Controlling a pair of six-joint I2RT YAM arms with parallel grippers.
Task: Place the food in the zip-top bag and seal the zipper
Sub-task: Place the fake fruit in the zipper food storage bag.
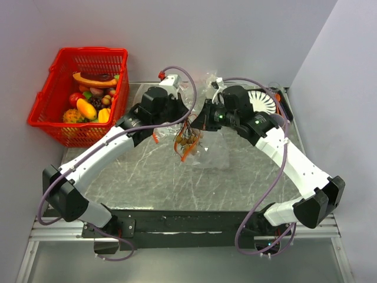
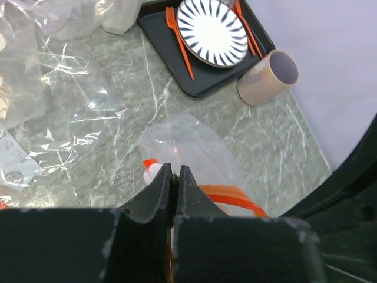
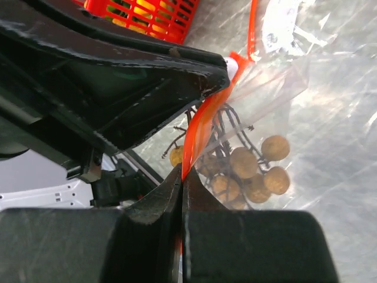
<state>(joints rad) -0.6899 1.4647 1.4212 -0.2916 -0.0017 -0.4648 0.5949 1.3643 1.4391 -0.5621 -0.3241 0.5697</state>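
Observation:
The clear zip-top bag hangs above the table's middle, held up between both grippers. Inside it is the food, a bunch of brown round fruits on dark twigs, which also shows from above. The orange-red zipper runs taut from my right gripper, which is shut on it, up to the white slider by the left gripper's tip. My left gripper is shut on the bag's mouth, with the zipper curving off to its right. From above, the left gripper and right gripper nearly touch.
A red basket of fruit stands at the far left. At the back right, a black tray holds a striped plate and orange forks, with a beige cup beside it. Other crumpled clear bags lie on the marble table.

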